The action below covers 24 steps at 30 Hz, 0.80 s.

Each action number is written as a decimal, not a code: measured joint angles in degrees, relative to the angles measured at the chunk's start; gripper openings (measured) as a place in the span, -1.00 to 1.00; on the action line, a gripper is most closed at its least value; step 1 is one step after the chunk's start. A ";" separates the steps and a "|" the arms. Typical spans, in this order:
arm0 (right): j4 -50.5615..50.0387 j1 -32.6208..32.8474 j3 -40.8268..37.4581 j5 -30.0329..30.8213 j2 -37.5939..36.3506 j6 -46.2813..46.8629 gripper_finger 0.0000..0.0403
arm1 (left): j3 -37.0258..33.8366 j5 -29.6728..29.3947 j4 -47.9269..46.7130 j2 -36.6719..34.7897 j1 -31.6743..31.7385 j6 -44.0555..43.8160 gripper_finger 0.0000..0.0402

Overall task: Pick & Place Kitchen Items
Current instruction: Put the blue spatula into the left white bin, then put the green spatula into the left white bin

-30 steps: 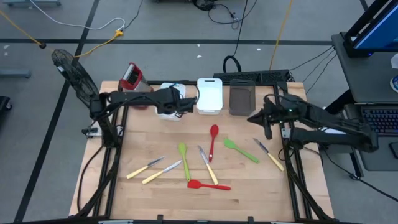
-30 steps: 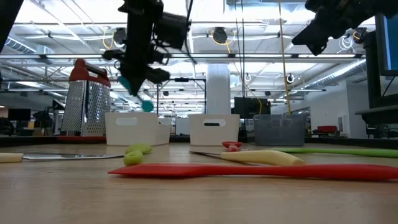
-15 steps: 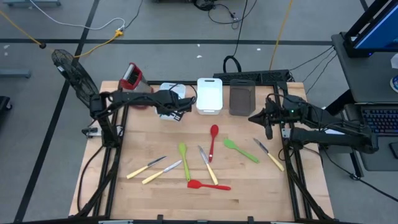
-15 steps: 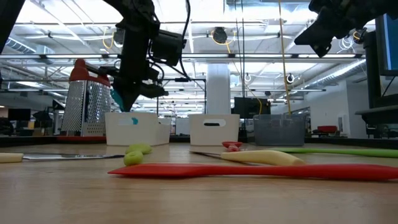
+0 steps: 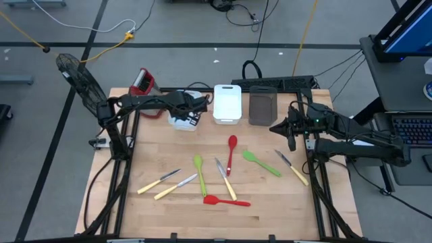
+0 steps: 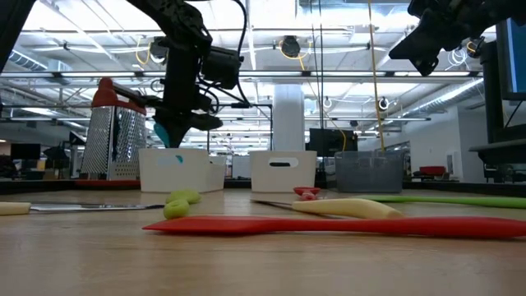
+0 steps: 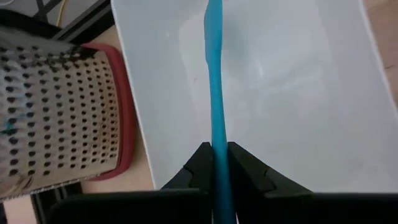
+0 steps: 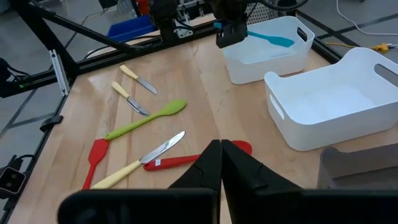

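Blue spatula [image 7: 215,99] over white bin [image 7: 311,93]
We see left end effector [image 7: 217,163] pinching its slim plastic handle at tabletop's eleven o'clock; right end effector [image 8: 219,163] clenched empty, two o'clock.

Two slim black jointed arms, the left arm [image 5: 145,103] and the right arm [image 5: 351,131], are built of matte tubular links with bulkier joint housings. Black cables loop along them. Each ends in two dark, wedge-shaped fingers [image 7: 200,168] on a flat black crossbar.
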 joint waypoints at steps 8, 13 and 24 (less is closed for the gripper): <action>0.02 0.00 0.00 -0.02 0.00 0.02 -1.00 | 0.02 -0.20 1.26 0.00 0.26 0.16 -0.63; 0.04 0.00 0.00 -0.02 0.00 0.02 -1.00 | 0.02 -0.43 1.33 0.00 0.15 0.63 -0.42; -0.42 0.00 0.00 -0.02 0.00 0.00 -1.00 | 0.04 -0.22 1.28 -3.74 -2.00 3.16 0.17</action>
